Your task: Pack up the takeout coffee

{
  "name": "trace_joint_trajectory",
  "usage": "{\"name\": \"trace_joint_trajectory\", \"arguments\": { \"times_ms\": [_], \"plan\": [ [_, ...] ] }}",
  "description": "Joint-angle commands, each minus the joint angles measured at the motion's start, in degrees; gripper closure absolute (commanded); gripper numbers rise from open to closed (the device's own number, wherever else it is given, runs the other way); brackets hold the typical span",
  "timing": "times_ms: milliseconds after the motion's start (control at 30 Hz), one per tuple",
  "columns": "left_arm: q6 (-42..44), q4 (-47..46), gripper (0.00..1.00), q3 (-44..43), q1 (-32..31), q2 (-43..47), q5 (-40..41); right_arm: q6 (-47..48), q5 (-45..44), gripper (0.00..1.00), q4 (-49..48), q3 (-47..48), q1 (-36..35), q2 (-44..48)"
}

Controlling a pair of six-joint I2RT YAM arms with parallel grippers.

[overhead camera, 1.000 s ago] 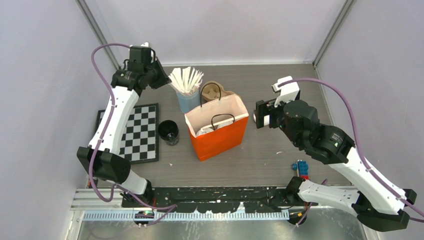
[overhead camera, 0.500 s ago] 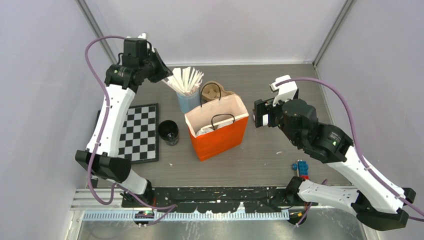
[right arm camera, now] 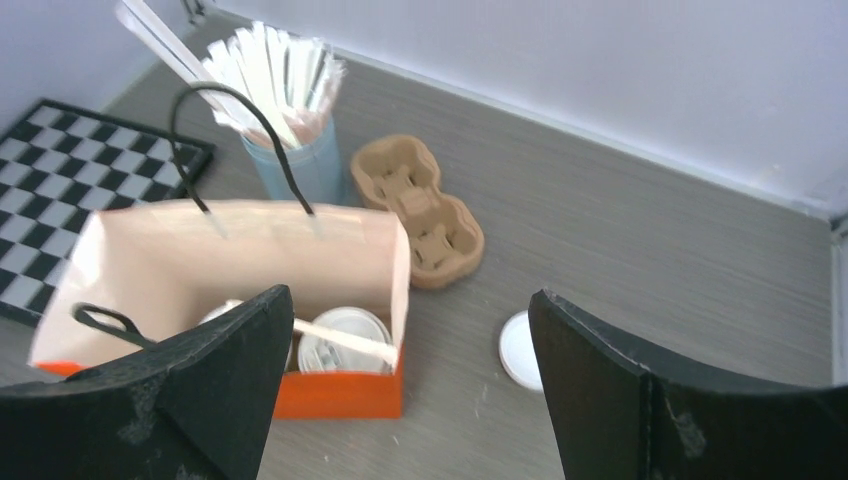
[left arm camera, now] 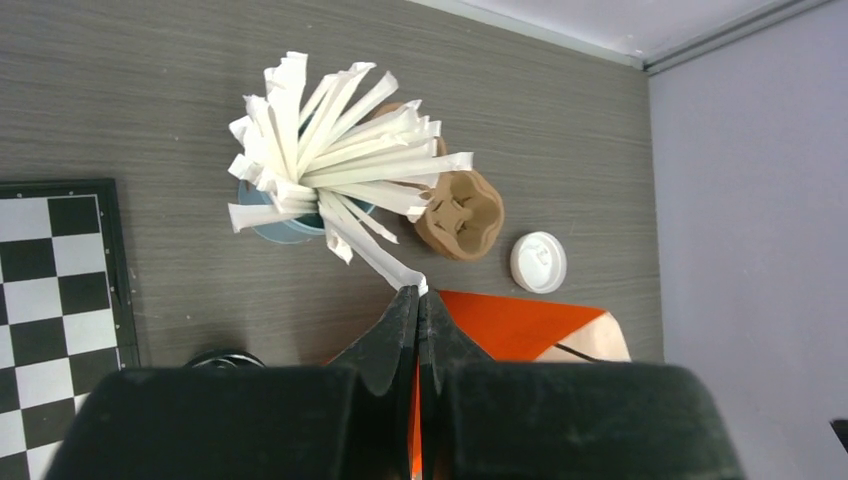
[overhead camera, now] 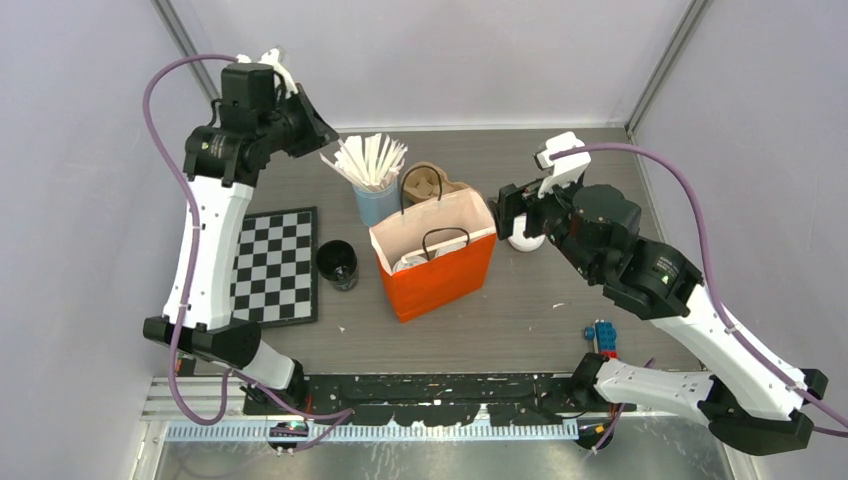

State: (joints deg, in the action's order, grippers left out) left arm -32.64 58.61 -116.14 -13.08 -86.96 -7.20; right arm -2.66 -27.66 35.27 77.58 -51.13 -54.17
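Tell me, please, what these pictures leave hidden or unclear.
Orange bag contents: right wrist view, its wall and the right gripper hide most.
White lid: top view, right gripper covers part.
Dark cup: left wrist view, left gripper, shut on a white stick, hides most.

walls: plain pale lilac [overhead camera: 450, 60] | table: grey wood-grain [overhead camera: 480, 150] | frame: metal corner posts [overhead camera: 660, 62] | light: even
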Motion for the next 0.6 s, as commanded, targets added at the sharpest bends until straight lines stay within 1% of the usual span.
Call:
{"name": "trace_joint_trajectory", "arguments": {
  "times_ms": [0, 133, 300, 367, 567],
  "plan": [
    [1.56, 4.6, 1.0, -7.77, -0.28, 2.65, -3.5, 1.73, 2.43, 0.09, -6.81, 4.27, 0.17, -2.32],
    [3.82, 6.62, 1.0, -11.55, -0.28, 4.25, -6.69, 2.32, 3.44, 0.09, -8.17, 5.48, 0.16, -3.95],
    [6.0, 6.27, 1.0, -13.35, -0.28, 7.75, -15.27, 2.33, 4.34, 0.09, -9.17, 7.03, 0.16, -5.76],
    [6.6, 5.48, 1.0, -13.4, -0.28, 9.46, -19.93, 2.36, 4.57, 0.1, -9.38, 7.66, 0.17, -6.26],
    [4.18, 1.31, 1.0, -12.39, -0.28, 14.19, -26.74, 2.31, 4.04, 0.1, -10.13, 7.85, 0.16, -6.47]
  ]
}}
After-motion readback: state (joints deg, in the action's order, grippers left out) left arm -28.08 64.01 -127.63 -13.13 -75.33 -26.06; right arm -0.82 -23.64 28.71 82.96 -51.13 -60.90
